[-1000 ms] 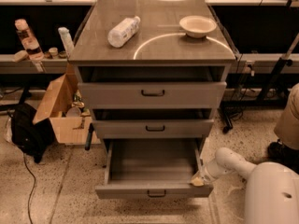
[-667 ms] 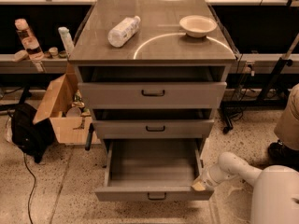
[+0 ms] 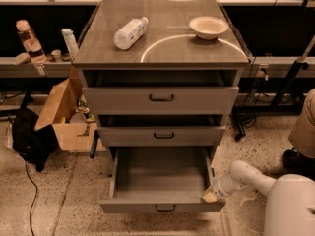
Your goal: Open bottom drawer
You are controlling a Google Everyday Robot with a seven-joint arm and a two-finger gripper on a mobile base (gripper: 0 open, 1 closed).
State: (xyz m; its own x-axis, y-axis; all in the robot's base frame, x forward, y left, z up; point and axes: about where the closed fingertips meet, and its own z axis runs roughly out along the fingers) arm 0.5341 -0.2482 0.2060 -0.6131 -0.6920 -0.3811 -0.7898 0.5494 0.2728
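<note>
Since the earlier frame the gripper (image 3: 210, 196) is seen shifted slightly nearer, and the bottom drawer (image 3: 160, 181) appears to be drawn out a little further with it. The gripper is placed at the drawer's near right corner, against the end of the front panel; whether it is open or closed, or has hold of anything, cannot be told. The drawer, lowest in the cabinet, is pulled well out towards the near side, its grey interior exposed. The task is judged essentially done; at most a little travel is left. A bottle (image 3: 130, 32) and a bowl (image 3: 208, 27) are set on the cabinet top (image 3: 162, 53); a cardboard box (image 3: 64, 117) and a black bag (image 3: 29, 139) are kept to the left, apart from the drawer's path.
</note>
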